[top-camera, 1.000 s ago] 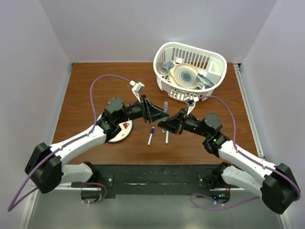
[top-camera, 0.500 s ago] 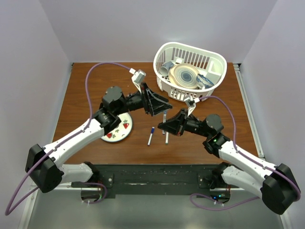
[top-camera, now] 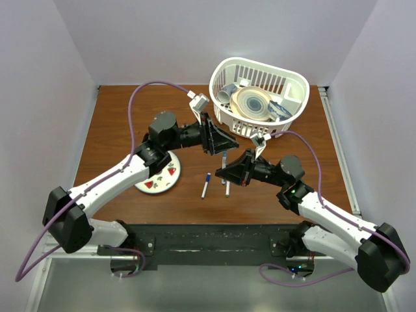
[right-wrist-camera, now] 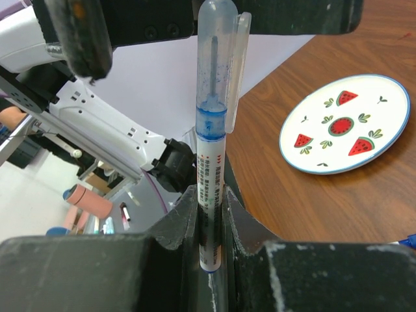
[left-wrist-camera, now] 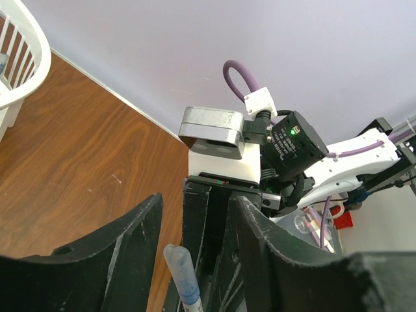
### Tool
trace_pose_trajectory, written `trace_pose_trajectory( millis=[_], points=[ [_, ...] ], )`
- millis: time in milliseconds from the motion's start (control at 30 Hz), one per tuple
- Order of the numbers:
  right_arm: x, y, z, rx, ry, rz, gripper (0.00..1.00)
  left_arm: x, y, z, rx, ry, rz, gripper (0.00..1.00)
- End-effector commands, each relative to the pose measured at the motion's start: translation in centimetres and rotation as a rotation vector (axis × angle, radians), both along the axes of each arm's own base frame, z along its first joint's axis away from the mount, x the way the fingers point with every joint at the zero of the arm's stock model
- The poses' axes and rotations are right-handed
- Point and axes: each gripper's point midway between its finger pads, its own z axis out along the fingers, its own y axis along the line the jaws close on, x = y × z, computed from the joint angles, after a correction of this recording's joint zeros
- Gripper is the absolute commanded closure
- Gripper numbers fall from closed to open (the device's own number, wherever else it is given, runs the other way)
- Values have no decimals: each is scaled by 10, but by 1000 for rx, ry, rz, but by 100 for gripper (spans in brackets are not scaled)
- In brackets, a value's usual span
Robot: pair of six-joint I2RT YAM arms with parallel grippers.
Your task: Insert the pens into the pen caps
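Smooth plastic, light, stiff, probably slippery: pen (right-wrist-camera: 210, 195) upright over the desk (right-wrist-camera: 364, 208), barrel clamped low in my right gripper (right-wrist-camera: 209, 240), a sound hold. Translucent cap (right-wrist-camera: 214, 52) on top. My left gripper (left-wrist-camera: 195, 247) stands apart around the cap's tip.

Each arm has white shells and round black joints: the left arm (top-camera: 110, 185) at 8 o'clock, the right arm (top-camera: 331, 216) at 4 o'clock. A purple cable (left-wrist-camera: 227, 70) loops into a white plug (left-wrist-camera: 260, 102). A silver box (left-wrist-camera: 211, 129) sits above black jaws. A green light (left-wrist-camera: 294, 130) glows.
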Motion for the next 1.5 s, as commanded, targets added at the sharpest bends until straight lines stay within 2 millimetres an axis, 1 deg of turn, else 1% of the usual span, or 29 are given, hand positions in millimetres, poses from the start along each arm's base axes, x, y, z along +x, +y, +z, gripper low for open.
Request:
trace_pose_trajectory(
  millis=[0,200,300,367,400,467,500,533,567,600,633,667,733,767,833,867,900,933,967,1000,1033,1133,1200,1233,1300,1333,1467],
  points=[
    [-2,1,12,12,-52,22,100,-3,-3,22,-27,-65,-43,50],
    [-1,2,11,6,-49,22,100,-4,-6,16,-19,-36,-69,62],
    [-1,2,13,6,-52,16,100,-6,-7,12,-18,-16,-84,72],
    [1,1,13,5,-56,7,100,-8,-8,7,-18,11,-93,93],
    [2,1,14,2,-59,-1,100,-9,-8,0,-11,32,-99,100],
    [11,-1,20,4,-78,-52,100,-16,-7,-4,-26,74,-122,100],
    [13,-4,25,12,-90,-76,100,-20,-6,-16,-21,112,-130,100],
    [17,-6,31,25,-99,-111,100,-24,-5,-14,-45,107,-149,100],
    [28,-12,35,39,-107,-186,100,-30,-4,-16,-59,159,-164,100],
    [31,-15,44,60,-124,-219,100,-36,-3,-30,-51,206,-170,100],
    [35,-16,48,63,-128,-240,100,-40,-2,-30,-69,212,-177,100],
    [42,-17,62,71,-159,-271,100,-45,-4,-34,-66,244,-190,100],
    [53,-14,65,42,-160,-293,100,-51,-4,-49,-31,281,-192,100],
    [57,-14,83,54,-196,-307,100,-53,-4,-53,-19,271,-194,100],
    [67,-9,87,31,-199,-317,100,-56,0,-62,0,276,-177,100],
    [71,-10,106,50,-235,-322,100,-59,-1,-65,6,264,-175,100],
    [72,-8,113,58,-248,-317,100,-63,-2,-68,8,265,-182,100],
    [78,-10,117,59,-260,-330,100,-69,-5,-66,-4,255,-204,100],
    [81,-12,132,68,-295,-347,100,-73,-6,-65,-13,268,-219,100],
    [86,-15,134,55,-295,-363,100,-78,-6,-71,-11,281,-233,100],
    [91,-19,140,54,-314,-377,100,-83,-7,-69,-22,277,-245,100],
    [99,-25,162,78,-348,-391,100,-91,-8,-78,-5,284,-262,100],
    [105,-27,167,80,-355,-404,100,-92,-6,-87,13,295,-253,100],
    [108,-30,174,90,-363,-419,100,-93,-5,-90,15,299,-253,100],
    [113,-32,178,90,-369,-439,100,-96,-4,-96,16,307,-252,100],
    [116,-36,182,96,-371,-458,100,-99,-5,-98,16,312,-257,100],
    [126,-40,190,107,-379,-485,100,-114,-11,-104,3,339,-290,100]
  ],
)
